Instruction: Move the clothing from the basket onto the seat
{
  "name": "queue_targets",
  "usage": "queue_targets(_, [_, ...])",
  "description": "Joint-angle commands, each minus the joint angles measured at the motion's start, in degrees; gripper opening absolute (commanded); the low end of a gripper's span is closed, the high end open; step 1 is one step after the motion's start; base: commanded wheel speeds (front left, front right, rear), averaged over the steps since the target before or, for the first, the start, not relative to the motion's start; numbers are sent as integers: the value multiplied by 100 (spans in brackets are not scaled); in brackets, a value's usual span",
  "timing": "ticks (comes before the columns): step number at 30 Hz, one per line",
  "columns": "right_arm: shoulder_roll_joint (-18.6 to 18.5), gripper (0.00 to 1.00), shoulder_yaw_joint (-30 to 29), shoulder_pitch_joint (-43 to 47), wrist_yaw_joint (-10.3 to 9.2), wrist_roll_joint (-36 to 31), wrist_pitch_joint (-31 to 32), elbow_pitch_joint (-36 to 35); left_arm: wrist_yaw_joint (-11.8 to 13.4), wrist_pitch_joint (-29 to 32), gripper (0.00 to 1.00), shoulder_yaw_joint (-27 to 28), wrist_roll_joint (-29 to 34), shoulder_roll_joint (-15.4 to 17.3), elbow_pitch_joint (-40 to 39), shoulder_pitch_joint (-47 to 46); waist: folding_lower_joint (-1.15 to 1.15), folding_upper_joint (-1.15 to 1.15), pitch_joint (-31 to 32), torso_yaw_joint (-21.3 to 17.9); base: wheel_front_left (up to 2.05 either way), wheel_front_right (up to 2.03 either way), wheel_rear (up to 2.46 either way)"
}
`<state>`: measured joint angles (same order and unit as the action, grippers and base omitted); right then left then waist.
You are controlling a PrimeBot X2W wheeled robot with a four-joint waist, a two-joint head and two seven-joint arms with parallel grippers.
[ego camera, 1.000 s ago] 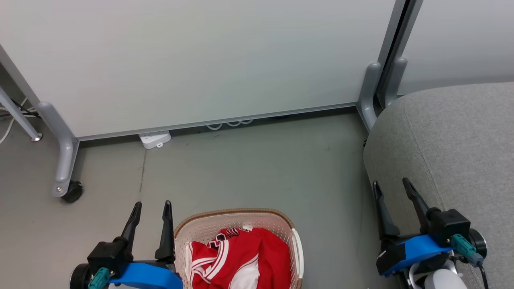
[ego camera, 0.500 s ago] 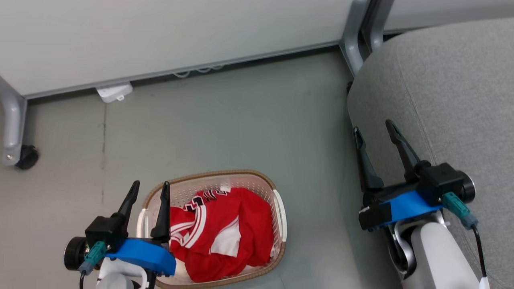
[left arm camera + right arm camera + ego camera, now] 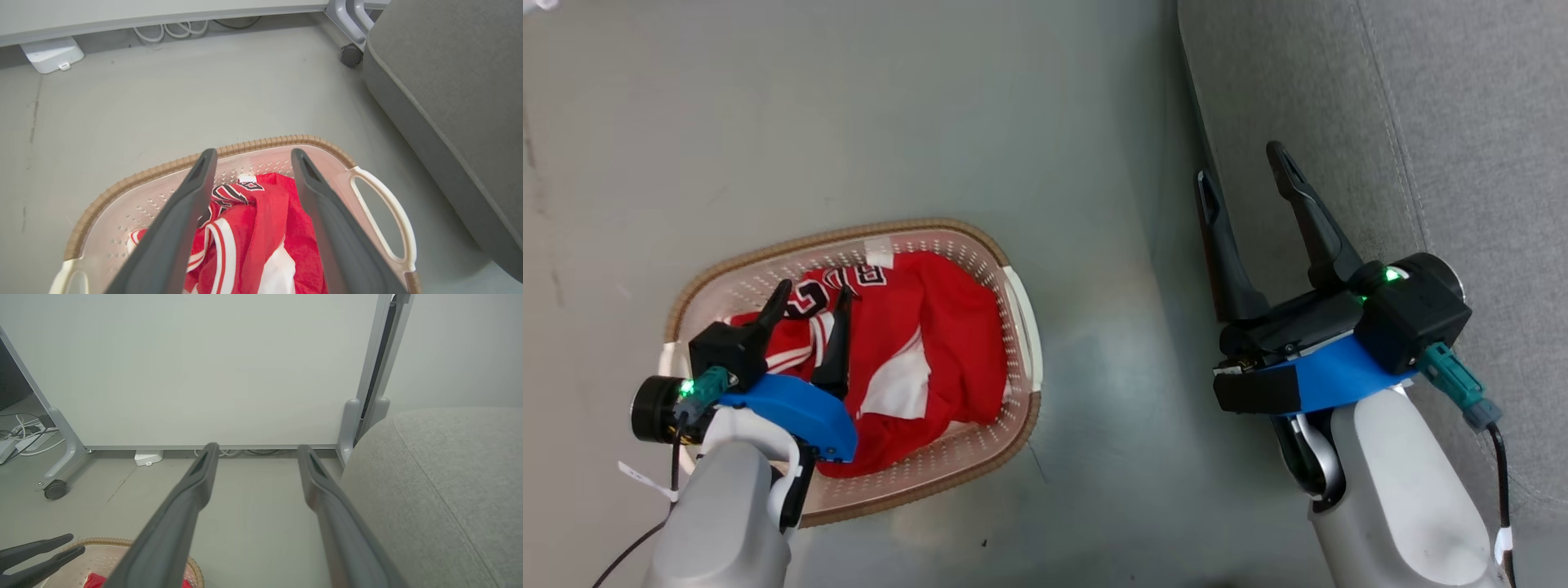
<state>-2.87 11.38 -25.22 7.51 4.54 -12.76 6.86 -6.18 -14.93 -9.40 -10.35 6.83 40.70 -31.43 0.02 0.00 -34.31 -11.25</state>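
My left gripper (image 3: pixel 814 291) hangs spread and empty above bright-red, white-striped jersey clothing (image 3: pixel 947 327) in the cream perforated plastic basket (image 3: pixel 849 233). My right gripper (image 3: pixel 1239 163) gapes empty by the light-grey upholstered seat (image 3: pixel 1462 122).

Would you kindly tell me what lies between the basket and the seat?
Just bare grey floor separates the basket from the seat, as the left wrist view shows.

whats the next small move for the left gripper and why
Probably lower the left gripper straight down into the basket until its open fingers straddle a fold of the clothing, ready to close. Its jaws stand apart above the red pile, holding nothing, and the seat shows no clothing yet.
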Motion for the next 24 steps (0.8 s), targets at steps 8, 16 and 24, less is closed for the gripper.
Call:
queue_targets(8, [-2, 100, 372, -266, -4, 398, -199, -155, -49, 119, 100, -19, -79, 269, 1084, -815, -2, 0, -1119, -587, 0, 0, 0])
queue_targets(16, [-3, 100, 492, -229, -4, 488, -234, -260, 81, 158, 100, 64, -197, 265, 1759, -1287, -2, 0, -1477, -582, 0, 0, 0])
queue_targets(24, [-3, 100, 525, -278, -4, 595, -252, -363, 39, 383, 0, -4, -280, 237, 2413, -1705, -2, 0, -1715, -641, 0, 0, 0])
